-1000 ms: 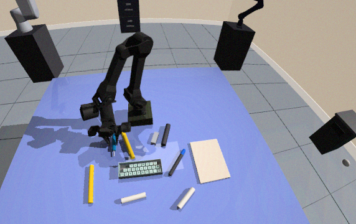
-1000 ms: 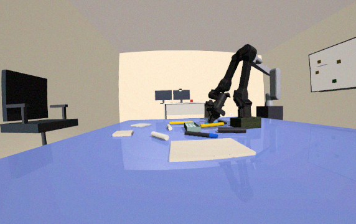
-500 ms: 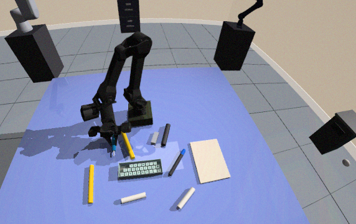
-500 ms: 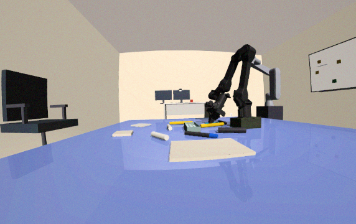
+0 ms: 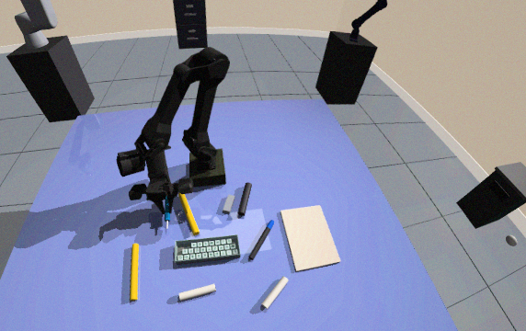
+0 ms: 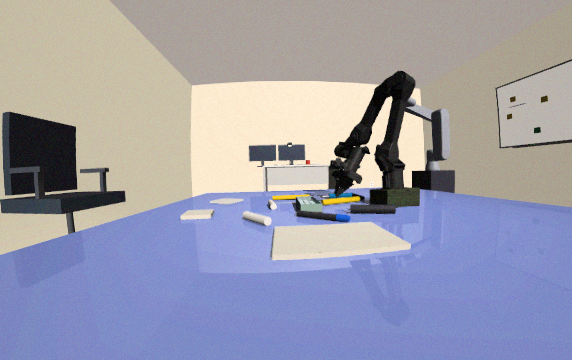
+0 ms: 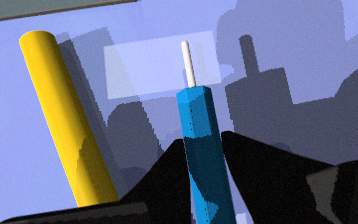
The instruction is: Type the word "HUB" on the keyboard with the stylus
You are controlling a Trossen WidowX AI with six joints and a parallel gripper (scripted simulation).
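The blue stylus [image 5: 167,216] [image 7: 196,115] has a white tip. Its tip points toward the front of the desk in the top view and up the picture in the wrist view. My gripper [image 5: 166,209] [image 7: 202,143] is shut on the stylus, with a black finger on each side of its body. In the exterior view the gripper [image 6: 338,193] is low, near the desk surface. Whether the stylus touches the desk is hard to tell. The keyboard [image 5: 207,249] [image 6: 309,204] lies in front and to the right of the stylus tip in the top view; its edge shows at the wrist view's top left.
A yellow stick [image 5: 189,214] [image 7: 60,115] lies just right of the gripper in the top view. Another yellow stick [image 5: 134,272] lies front left. A black marker with a blue end [image 5: 261,241], a dark stick [image 5: 245,199], a grey block [image 5: 228,204], white sticks [image 5: 197,292] [image 5: 274,292] and a beige pad [image 5: 310,237] lie around the keyboard.
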